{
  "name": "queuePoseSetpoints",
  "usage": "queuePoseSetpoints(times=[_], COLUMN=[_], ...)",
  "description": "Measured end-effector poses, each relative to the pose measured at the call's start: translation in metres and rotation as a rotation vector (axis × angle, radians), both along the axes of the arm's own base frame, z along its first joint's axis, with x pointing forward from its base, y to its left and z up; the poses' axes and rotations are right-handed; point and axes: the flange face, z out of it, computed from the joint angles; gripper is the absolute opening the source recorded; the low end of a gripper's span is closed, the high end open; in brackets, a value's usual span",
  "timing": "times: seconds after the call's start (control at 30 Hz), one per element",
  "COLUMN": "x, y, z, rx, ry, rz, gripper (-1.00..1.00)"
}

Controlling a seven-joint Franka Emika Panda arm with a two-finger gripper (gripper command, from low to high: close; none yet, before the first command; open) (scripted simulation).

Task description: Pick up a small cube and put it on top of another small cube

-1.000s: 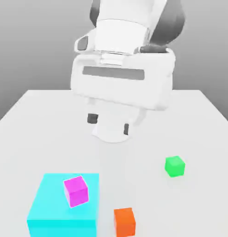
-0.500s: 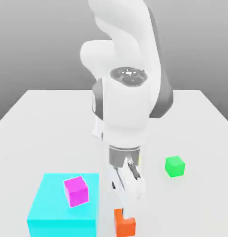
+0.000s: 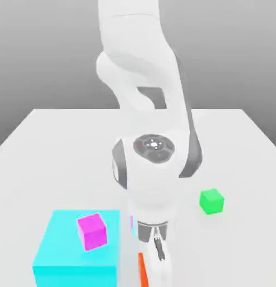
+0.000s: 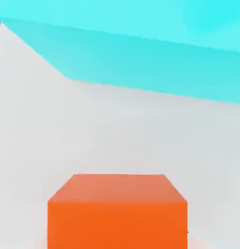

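The orange cube (image 4: 117, 211) is sitting on the table (image 3: 50, 146) beside the cyan block (image 3: 61, 246), directly under the gripper (image 3: 154, 263), whose fingers are closing on it. The pink cube (image 3: 92, 231) is resting atop the block, toward the exterior view's left and higher up.

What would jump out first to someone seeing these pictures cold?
The white arm, plunged down at the table's near edge, almost hiding the orange cube beneath it. Next, the big flat cyan block on the exterior view's left, with the magenta cube tilted on top. The green cube sits alone on the right.
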Motion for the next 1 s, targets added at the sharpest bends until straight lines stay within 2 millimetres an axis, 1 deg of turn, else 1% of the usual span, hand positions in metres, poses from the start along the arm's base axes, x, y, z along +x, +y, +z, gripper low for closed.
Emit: queuePoseSetpoints(times=[0.03,0.07,0.1,0.2,0.27,0.37,0.43,0.47,0.53,0.6,1.0], x=[-0.001,-0.002,-0.002,-0.001,-0.004,-0.014,-0.022,-0.024,-0.026,-0.026,-0.025], y=[0.000,0.006,0.004,-0.027,-0.058,-0.095,-0.115,-0.118,-0.120,-0.119,-0.117], z=[0.012,0.024,0.035,0.070,0.094,0.130,0.149,0.154,0.156,0.153,0.126], rx=[-0.001,-0.007,-0.018,-0.044,-0.051,-0.044,-0.019,-0.009,0.008,0.021,0.060], ry=[0.000,-0.008,-0.013,-0.013,-0.012,-0.013,-0.003,0.000,0.004,0.007,0.029], rz=[0.001,0.028,0.012,-0.184,-0.359,-0.610,-0.770,-0.810,-0.838,-0.845,-0.846], gripper=[-1.00,-1.00,-1.00,-1.00,-1.00,-1.00,-1.00,-1.00,-1.00,-1.00,-1.00])
